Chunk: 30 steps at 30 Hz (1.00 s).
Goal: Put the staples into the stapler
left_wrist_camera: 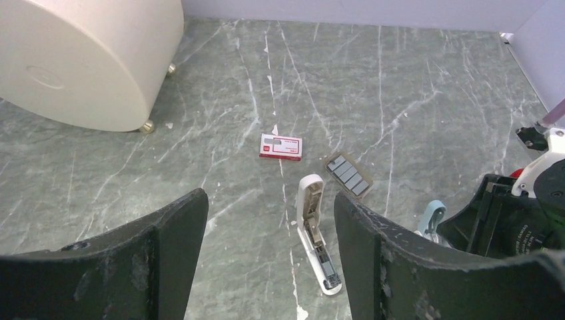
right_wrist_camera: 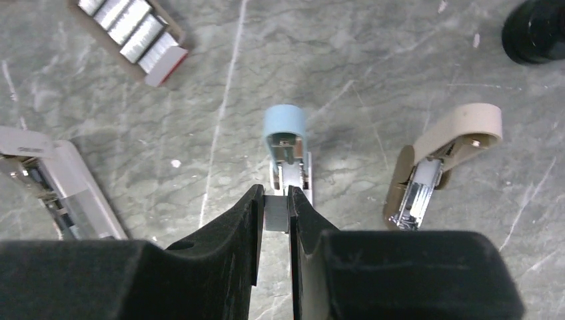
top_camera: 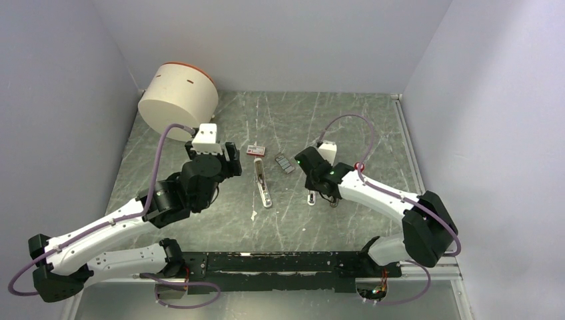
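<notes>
On the grey marbled surface (top_camera: 346,120), expect the stapler (top_camera: 262,184), lying opened near the centre and near the staples (top_camera: 255,150), to be light, stiff and slippery (take by its long sides), with left gripper (left_wrist_camera: 270,203) spread and right gripper (right_wrist_camera: 276,195) pinching a small grey piece (right_wrist_camera: 276,215).
</notes>
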Motion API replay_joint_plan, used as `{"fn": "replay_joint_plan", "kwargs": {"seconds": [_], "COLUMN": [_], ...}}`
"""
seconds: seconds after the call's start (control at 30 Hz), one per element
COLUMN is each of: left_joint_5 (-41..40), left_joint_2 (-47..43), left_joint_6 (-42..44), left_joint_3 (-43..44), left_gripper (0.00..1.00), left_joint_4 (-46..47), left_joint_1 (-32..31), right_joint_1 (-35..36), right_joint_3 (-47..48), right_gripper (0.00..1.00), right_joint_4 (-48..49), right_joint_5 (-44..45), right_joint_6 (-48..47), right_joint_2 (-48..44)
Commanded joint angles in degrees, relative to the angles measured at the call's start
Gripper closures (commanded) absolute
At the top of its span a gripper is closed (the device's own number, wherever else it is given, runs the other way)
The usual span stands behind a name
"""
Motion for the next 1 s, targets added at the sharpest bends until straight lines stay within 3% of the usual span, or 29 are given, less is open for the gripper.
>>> {"fn": "replay_joint_plan", "kwargs": {"seconds": [0.0, 0.3, 0.97], "left_joint_5": [1.5, 4.3, 5.7], "left_joint_2": [0.4, 1.8, 2.9], "left_joint_6": [-0.9, 1.2, 1.6], "left_joint_3": [1.9, 2.9, 1.2], "left_gripper": [0.26, 0.26, 0.26], "left_joint_4": [0.8, 2.1, 4.7], "left_joint_1": [0.4, 0.4, 0.4], "right_joint_1": [-0.9, -1.2, -1.2], "right_joint_3": [-2.8, -6.9, -8.9], "right_gripper": [0.78, 0.78, 0.79], "right_joint_4": [2.0, 7.0, 8.4], "right_joint_5": [1.9, 1.0, 1.3], "right_joint_6": [3.3, 7.0, 2.8], "right_joint_2": [-1.9, -2.0, -1.6]}}
